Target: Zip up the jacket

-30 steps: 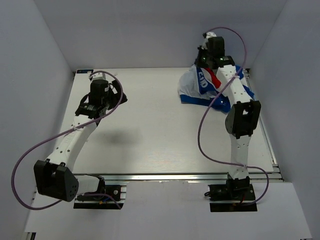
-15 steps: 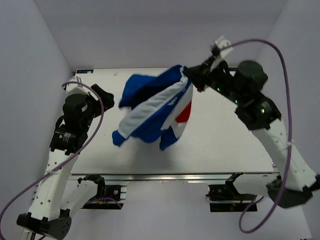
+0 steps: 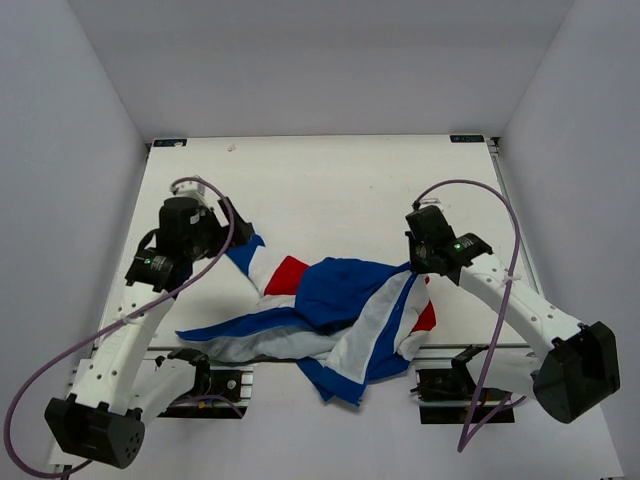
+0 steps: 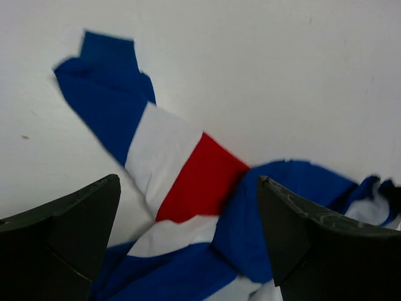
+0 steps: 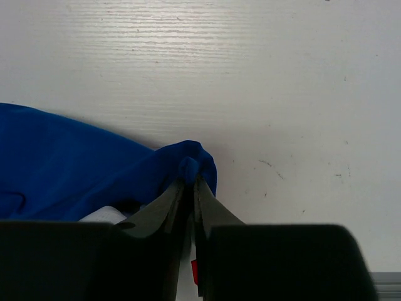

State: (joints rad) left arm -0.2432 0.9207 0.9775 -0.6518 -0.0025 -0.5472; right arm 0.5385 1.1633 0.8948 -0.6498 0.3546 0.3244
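1. Jacket [image 3: 330, 310] lies rumpled at the desk's [image 3: 330, 180] near edge, partly overhanging.
2. My right gripper [image 5: 191, 183] has its jaws clamped on a blue fold; left gripper [image 4: 188, 188] hangs above a sleeve [image 4: 144, 138], jaws wide apart.
3. I'd spread it flat, front up, before hunting the zipper.

Top cam is looking down from high behind the near edge, catching the whole table [image 3: 330, 190]. Both wrist cams are pointing down from way closer, and all three are sharing the jacket [image 3: 345, 290] by that edge.
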